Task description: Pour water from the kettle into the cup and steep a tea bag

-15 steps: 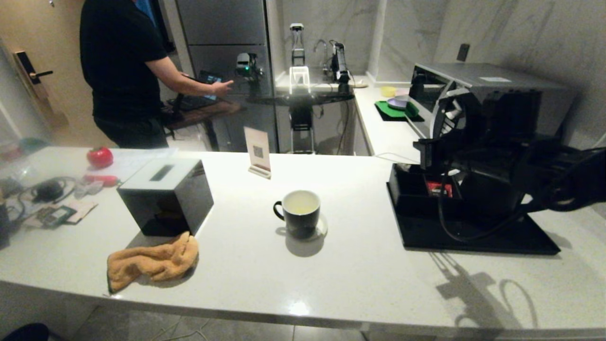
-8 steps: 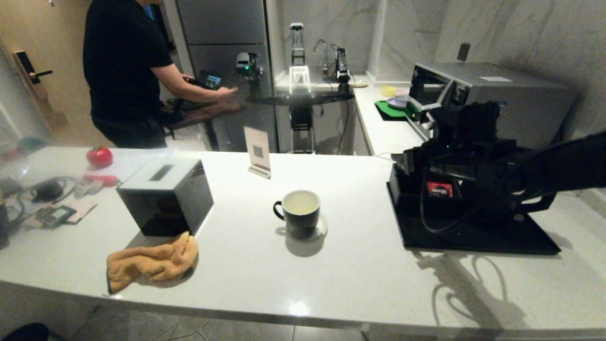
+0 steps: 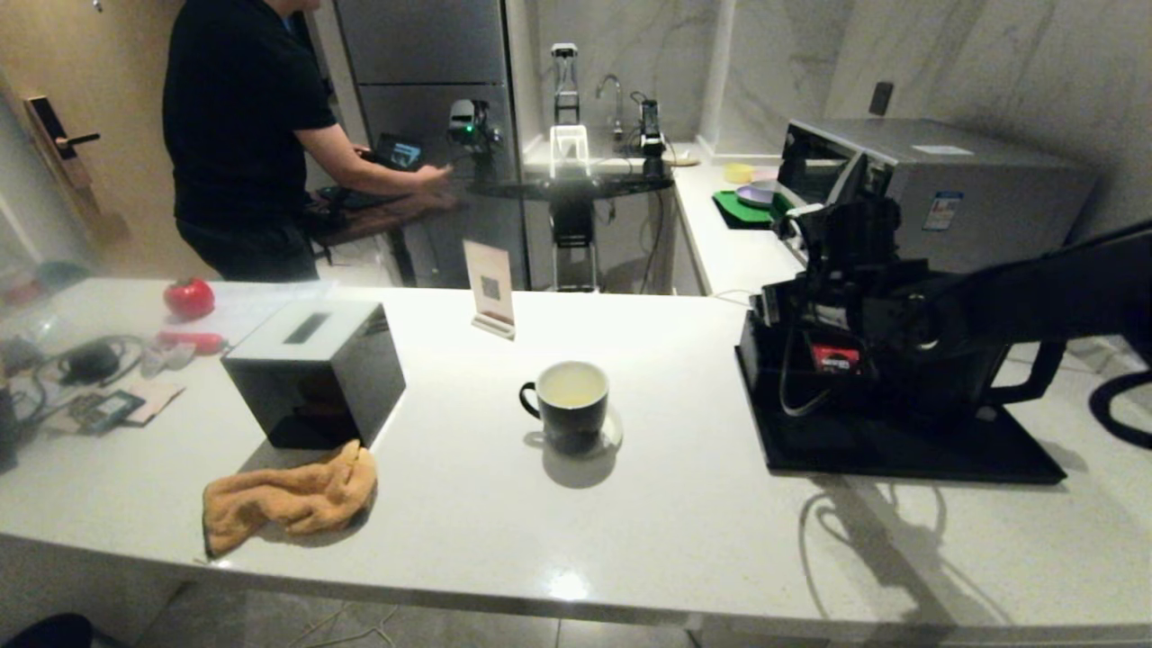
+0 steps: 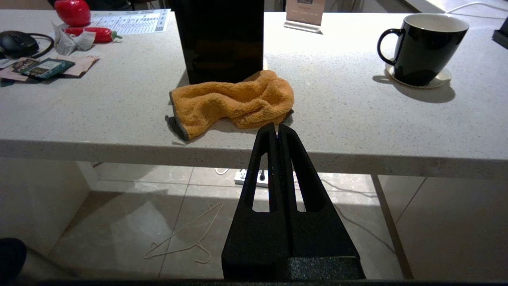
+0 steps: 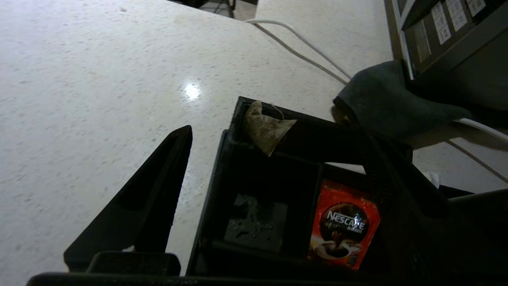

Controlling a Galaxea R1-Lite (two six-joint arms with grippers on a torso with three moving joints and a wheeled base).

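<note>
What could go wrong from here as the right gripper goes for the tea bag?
The tea bag sits on the tray's corner wall, so a nudge could knock it off or inside. The right gripper, open, has one finger outside the tray and might push it. The red sachet lies close by, an easy wrong grab.

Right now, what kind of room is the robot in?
Most likely a kitchen. There is a long white counter, a microwave against the marble wall, and a sink tap at the back. A cup for tea sits on the counter too.
</note>
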